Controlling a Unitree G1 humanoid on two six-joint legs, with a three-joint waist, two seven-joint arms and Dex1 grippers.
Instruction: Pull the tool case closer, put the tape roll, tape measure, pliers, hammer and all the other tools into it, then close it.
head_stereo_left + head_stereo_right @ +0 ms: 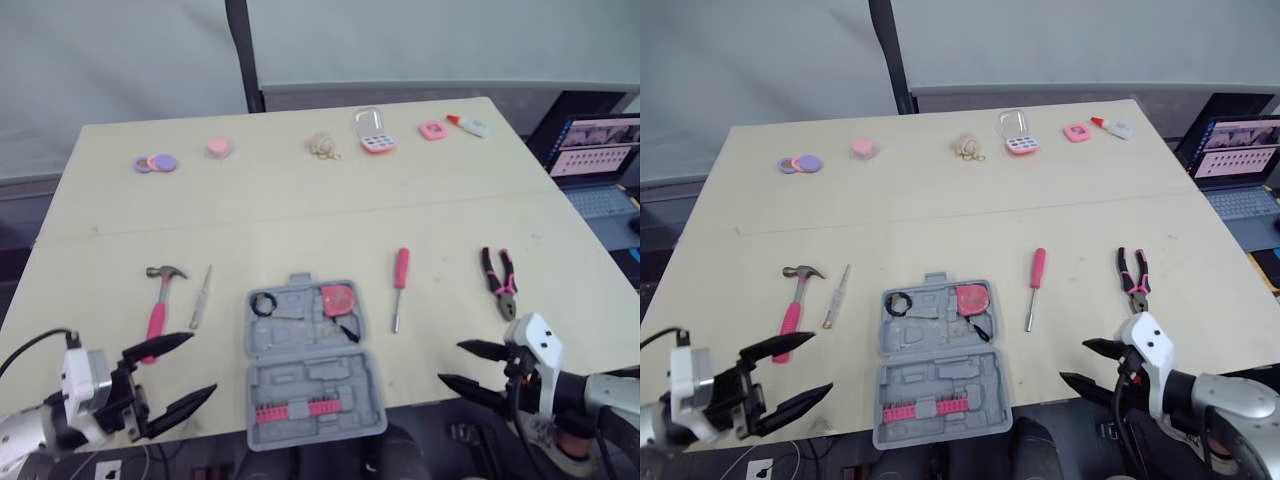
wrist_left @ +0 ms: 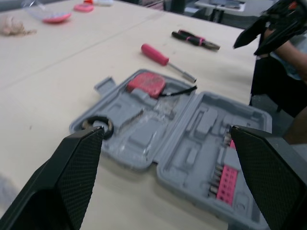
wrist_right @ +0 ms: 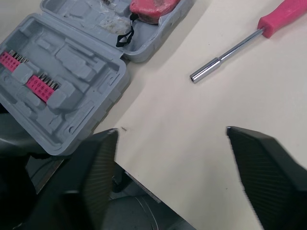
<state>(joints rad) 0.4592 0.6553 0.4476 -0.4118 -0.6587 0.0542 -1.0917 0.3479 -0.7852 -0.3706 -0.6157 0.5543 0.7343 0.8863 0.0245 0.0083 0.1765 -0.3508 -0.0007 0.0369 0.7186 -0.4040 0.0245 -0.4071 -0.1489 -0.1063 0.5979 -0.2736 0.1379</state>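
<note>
The grey tool case (image 1: 310, 365) lies open at the table's front edge, with the black tape roll (image 1: 264, 304) and the pink tape measure (image 1: 338, 299) in its far half and pink bits (image 1: 296, 410) in its near half. The pink-handled hammer (image 1: 158, 305) and a thin screwdriver (image 1: 202, 296) lie left of the case. The pink-handled driver (image 1: 399, 287) and the pliers (image 1: 498, 281) lie to its right. My left gripper (image 1: 180, 372) is open near the hammer's handle end. At the front right edge my right gripper (image 1: 470, 366) is open, below the pliers.
Along the far side of the table lie purple and pink discs (image 1: 155, 163), a pink round item (image 1: 218, 148), a small beige bundle (image 1: 323, 146), a pink compact (image 1: 375, 130), a pink square item (image 1: 432, 130) and a glue bottle (image 1: 470, 125). A laptop (image 1: 595, 160) stands beyond the right edge.
</note>
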